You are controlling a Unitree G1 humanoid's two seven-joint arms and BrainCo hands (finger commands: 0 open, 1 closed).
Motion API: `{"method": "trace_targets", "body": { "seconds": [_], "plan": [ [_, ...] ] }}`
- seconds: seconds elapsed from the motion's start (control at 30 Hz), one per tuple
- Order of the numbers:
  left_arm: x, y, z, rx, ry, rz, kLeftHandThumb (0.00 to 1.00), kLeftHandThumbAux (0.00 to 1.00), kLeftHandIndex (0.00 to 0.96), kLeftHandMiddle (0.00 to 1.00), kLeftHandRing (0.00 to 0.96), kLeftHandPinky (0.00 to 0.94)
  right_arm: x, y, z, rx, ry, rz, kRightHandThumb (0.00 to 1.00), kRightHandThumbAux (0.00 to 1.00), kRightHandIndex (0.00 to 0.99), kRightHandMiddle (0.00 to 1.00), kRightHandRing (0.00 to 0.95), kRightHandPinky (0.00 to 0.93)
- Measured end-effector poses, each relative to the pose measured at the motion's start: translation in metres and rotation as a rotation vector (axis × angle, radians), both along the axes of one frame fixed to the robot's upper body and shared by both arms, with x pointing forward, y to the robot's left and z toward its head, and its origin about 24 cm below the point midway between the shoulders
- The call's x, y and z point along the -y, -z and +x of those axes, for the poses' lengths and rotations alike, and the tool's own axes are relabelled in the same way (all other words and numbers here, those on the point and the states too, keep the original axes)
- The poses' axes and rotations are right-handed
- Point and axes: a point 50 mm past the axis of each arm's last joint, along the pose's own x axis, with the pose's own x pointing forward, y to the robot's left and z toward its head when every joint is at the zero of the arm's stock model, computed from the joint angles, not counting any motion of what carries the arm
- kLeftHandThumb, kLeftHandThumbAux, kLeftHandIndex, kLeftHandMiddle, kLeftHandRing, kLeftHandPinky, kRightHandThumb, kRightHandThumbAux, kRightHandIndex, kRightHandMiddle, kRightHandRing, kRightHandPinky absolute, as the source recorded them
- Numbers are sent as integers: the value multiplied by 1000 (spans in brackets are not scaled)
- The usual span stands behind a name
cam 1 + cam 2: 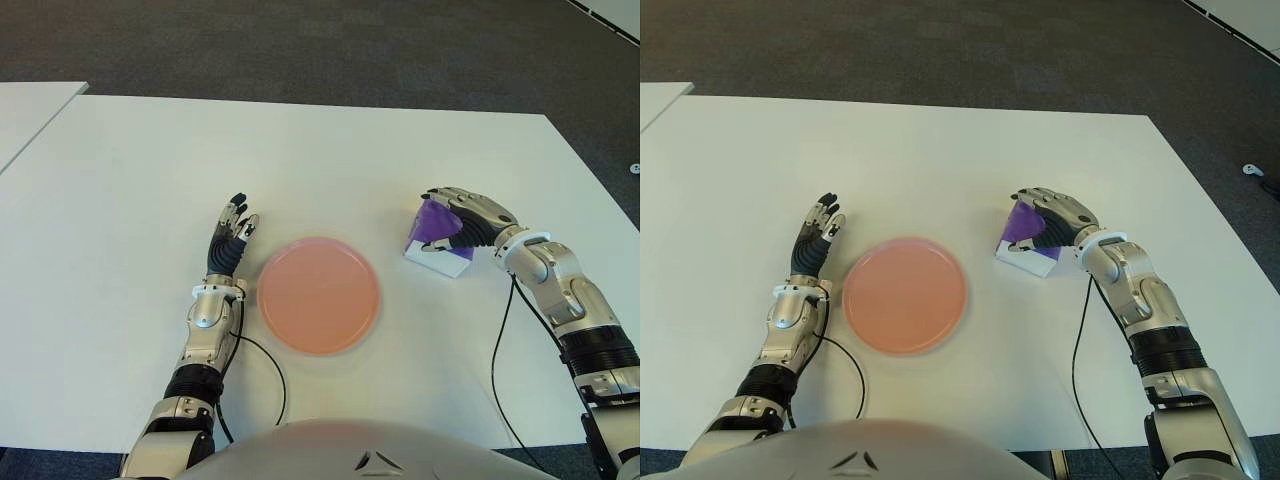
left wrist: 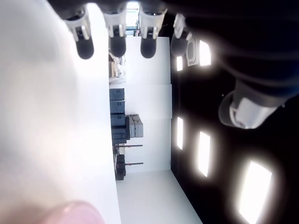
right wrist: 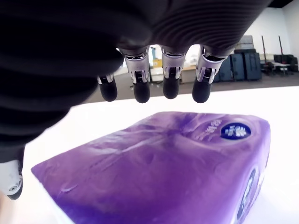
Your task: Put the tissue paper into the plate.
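Right of the pink plate (image 1: pixel 318 295), the tissue paper pack (image 1: pixel 437 238) is lying on the white desk (image 1: pixel 300 160), with the right robot hand (image 1: pixel 462 212) arching over it, fingers spread, not gripping. Closing off-centre is risking the soft pack slipping or tipping short of the plate. Left robot hand (image 1: pixel 232 240) is showing left of the plate, fingers extended, empty.
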Motion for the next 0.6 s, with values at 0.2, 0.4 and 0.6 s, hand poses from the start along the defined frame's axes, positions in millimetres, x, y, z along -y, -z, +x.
{"method": "trace_targets", "body": {
  "seconds": [0.2, 0.4, 0.6],
  "plan": [
    [0, 0, 0, 0, 1, 1, 0, 466, 0, 0, 0, 0, 0, 4, -3, -25, -4, 10, 59, 468, 0, 0, 0, 0],
    [0, 0, 0, -2, 1, 1, 0, 464, 0, 0, 0, 0, -1, 4, -5, -37, -9, 20, 56, 459, 0, 0, 0, 0],
    [0, 1, 0, -4, 1, 0, 0, 461, 0, 0, 0, 0, -1, 5, -6, -48, -11, 21, 57, 462, 0, 0, 0, 0]
  ]
}}
